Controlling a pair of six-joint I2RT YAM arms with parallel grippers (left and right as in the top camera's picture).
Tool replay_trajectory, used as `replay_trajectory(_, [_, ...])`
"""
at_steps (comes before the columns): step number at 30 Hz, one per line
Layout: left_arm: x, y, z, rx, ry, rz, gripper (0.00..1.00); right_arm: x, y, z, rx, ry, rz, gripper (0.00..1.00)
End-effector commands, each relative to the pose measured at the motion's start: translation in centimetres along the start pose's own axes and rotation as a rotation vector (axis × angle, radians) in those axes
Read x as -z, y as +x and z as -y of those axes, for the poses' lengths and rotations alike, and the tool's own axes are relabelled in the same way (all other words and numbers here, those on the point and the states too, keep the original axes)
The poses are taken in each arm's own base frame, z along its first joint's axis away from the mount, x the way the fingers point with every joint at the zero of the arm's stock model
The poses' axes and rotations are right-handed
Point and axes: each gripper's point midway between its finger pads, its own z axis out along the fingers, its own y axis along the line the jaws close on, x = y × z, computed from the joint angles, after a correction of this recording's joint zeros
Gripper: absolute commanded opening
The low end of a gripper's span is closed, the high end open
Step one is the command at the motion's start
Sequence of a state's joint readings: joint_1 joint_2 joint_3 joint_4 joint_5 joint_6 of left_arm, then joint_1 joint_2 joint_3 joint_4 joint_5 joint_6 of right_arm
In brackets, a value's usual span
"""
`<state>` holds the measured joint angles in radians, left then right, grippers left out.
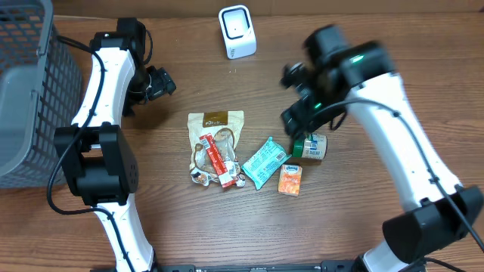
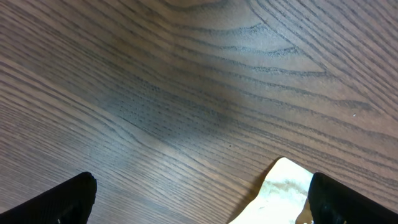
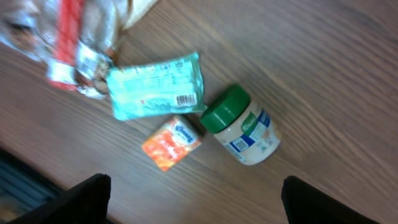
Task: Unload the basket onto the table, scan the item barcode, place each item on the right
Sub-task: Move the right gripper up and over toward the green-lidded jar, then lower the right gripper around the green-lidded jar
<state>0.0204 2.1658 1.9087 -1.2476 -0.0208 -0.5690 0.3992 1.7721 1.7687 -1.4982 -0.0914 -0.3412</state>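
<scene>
A white barcode scanner [image 1: 237, 32] stands at the back of the table. The items lie in the middle: a beige pouch [image 1: 215, 125], a red stick packet [image 1: 215, 155], a teal packet [image 1: 265, 161], a small orange box [image 1: 290, 180] and a green-lidded jar [image 1: 310, 146]. My right gripper [image 1: 297, 115] hovers open above the jar [image 3: 245, 127], with nothing between its fingers [image 3: 87, 199]. The teal packet [image 3: 155, 93] shows a barcode on its top face, and the orange box [image 3: 171, 144] lies below it. My left gripper [image 1: 159, 81] is open over bare wood, with a corner of the pouch [image 2: 283, 186] by its right finger [image 2: 348, 199].
A grey wire basket [image 1: 30, 91] stands at the table's left edge. Bare wood lies between the scanner and the items.
</scene>
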Motion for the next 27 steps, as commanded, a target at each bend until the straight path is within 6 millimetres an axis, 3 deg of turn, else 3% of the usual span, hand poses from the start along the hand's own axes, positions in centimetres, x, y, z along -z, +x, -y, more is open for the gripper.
replay_trajectory(1, [1.1, -0.6, 0.0, -0.010, 0.007, 0.034, 1.00, -3.1, 1.2, 0.7, 0.114, 0.188, -0.097, 0.90])
replay_trajectory(6, [1.1, -0.6, 0.0, -0.010, 0.007, 0.034, 1.00, -7.4, 1.8, 1.4, 0.185, 0.335, -0.132, 0.91])
replay_trajectory(11, [1.1, -0.6, 0.0, -0.010, 0.007, 0.034, 1.00, -9.5, 2.0, 2.1, 0.202, 0.385, -0.125, 0.90])
replay_trajectory(19, [1.1, -0.6, 0.0, -0.010, 0.007, 0.034, 1.00, -11.2, 1.4, 2.0, 0.242, 0.371, -0.091, 0.84])
replay_trajectory(27, [1.1, -0.6, 0.0, -0.010, 0.007, 0.034, 1.00, -11.9, 2.1, 2.7, 0.306, 0.368, -0.120, 0.82])
